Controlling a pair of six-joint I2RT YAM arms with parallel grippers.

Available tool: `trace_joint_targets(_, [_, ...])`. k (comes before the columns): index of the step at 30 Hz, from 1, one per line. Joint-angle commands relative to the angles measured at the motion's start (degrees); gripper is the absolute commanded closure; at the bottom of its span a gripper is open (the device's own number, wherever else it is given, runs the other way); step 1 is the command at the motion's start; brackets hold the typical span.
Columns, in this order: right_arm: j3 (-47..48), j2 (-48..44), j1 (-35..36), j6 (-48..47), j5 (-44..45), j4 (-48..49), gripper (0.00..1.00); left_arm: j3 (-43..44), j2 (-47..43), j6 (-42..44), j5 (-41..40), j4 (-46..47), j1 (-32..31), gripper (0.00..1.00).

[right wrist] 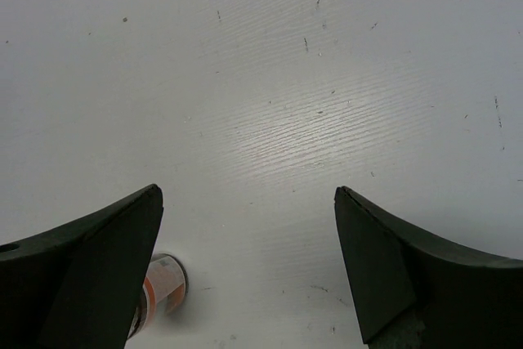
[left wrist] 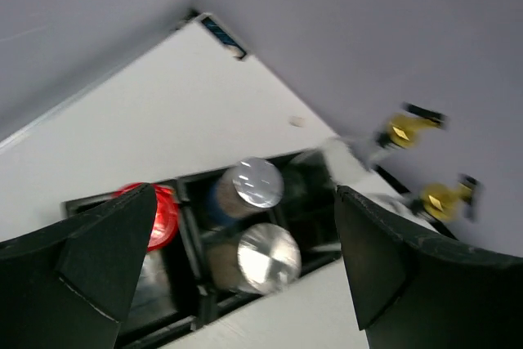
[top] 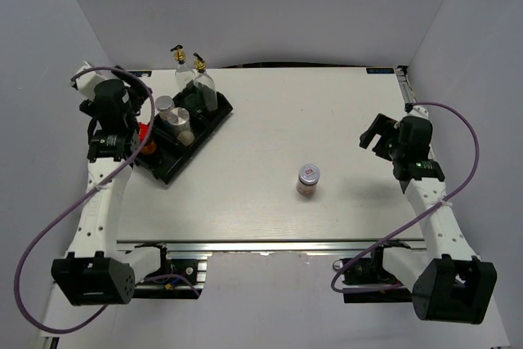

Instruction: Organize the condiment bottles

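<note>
Black fingers [left wrist: 98,259] of the left gripper [left wrist: 243,194] fill the lower corners of the left wrist view. They stand wide apart and grip nothing. The gripper hangs high, off to the left of the black tray [top: 176,167].

Findings, left side:
- Red-lidded jar [left wrist: 166,214] sits just beside the inner edge of one finger, partly hidden by it. It appears to stand in the tray's end compartment.
- Two silver-capped containers [top: 180,118] stand side by side in the tray, directly between the spread fingers as seen from the wrist, and below them.
- Two clear glass cruets [top: 204,87] with gold-and-black spouts stand upright at the tray's far end, beyond the gripper. They are blurred in the wrist view.

Findings, right side:
- Right gripper [right wrist: 247,194] is likewise spread wide and empty, held above the bare white table [top: 270,120].
- Silver-lidded jar with an orange label [top: 308,179] stands upright and alone on the table. It is apart from the right gripper, off toward the left arm's side and nearer the arm bases.
- From the right wrist, only the jar's lower body shows, at the bottom edge just beside one finger. The fingers do not enclose it. Contact cannot be told from that view, though the overhead view shows clear separation.
</note>
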Motion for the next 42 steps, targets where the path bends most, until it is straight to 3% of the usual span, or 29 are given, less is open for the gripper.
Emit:
trace_joint_targets(1, [1.63,-2.42,-0.32,-0.19,-0.51,-0.99,0.11,-0.34,-1.77,1.86,5.55,1.71,-10.95,0.02])
trace_joint_targets(3, [1.02,-3.48,-0.32,-0.10,-2.44,-0.81,0.11,0.19,-1.69,3.89,2.63,1.18,-17.74,0.02])
trace_joint_targets(4, [0.84,-3.83,-0.32,-0.01,-2.79,-0.64,0.11,-0.07,-1.77,5.47,5.76,1.88,-22.73,0.02])
trace_joint_targets(8, [0.57,-4.97,-0.32,0.25,-4.29,-0.28,0.11,-3.49,1.29,8.90,15.01,6.11,-31.62,0.02])
trace_joint_targets(16, [0.05,-6.56,-0.32,0.08,-4.99,-0.46,0.11,1.51,19.73,16.89,17.92,6.63,-50.89,0.02])
trace_joint_targets(26, [-0.39,-6.91,-0.32,0.08,-4.55,-0.28,0.11,8.63,34.24,19.81,23.18,6.37,-56.62,0.02])
trace_joint_targets(42, [-0.39,-6.65,-0.32,0.08,-4.38,0.07,0.11,14.43,43.05,21.04,22.67,3.47,-60.84,0.02])
